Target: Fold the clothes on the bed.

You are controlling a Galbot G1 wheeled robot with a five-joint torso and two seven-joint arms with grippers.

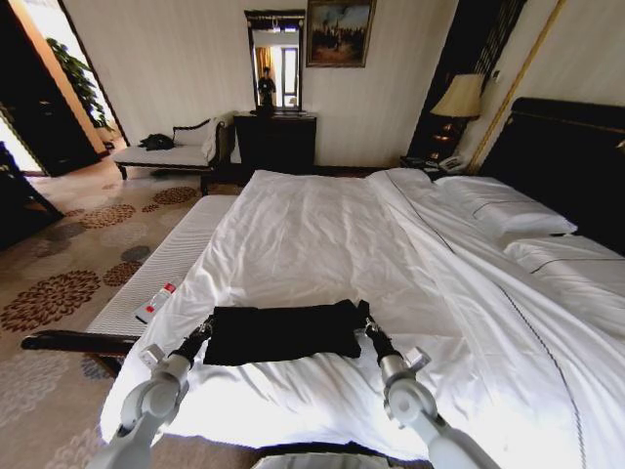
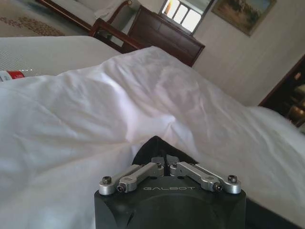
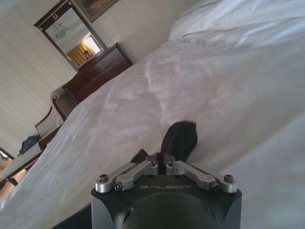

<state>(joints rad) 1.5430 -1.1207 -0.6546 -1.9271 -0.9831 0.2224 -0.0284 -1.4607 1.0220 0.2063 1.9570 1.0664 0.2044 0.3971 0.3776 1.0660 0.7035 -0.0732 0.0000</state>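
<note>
Here, left hand (image 1: 205, 327) and right hand (image 1: 363, 320), both stretched forward, pinch the black T-shirt's (image 1: 283, 332) opposite edges.

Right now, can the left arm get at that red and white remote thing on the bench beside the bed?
Probably not yet: the left pincer seems shut on the T-shirt, as does the right pincer. Otherwise, the remote lies just beyond, unobstructed.

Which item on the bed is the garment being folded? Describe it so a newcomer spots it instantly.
On the big white bed, look at the near edge. The black T-shirt lies there as a flat band between the left hand and right hand, the only dark thing on the sheets.
</note>
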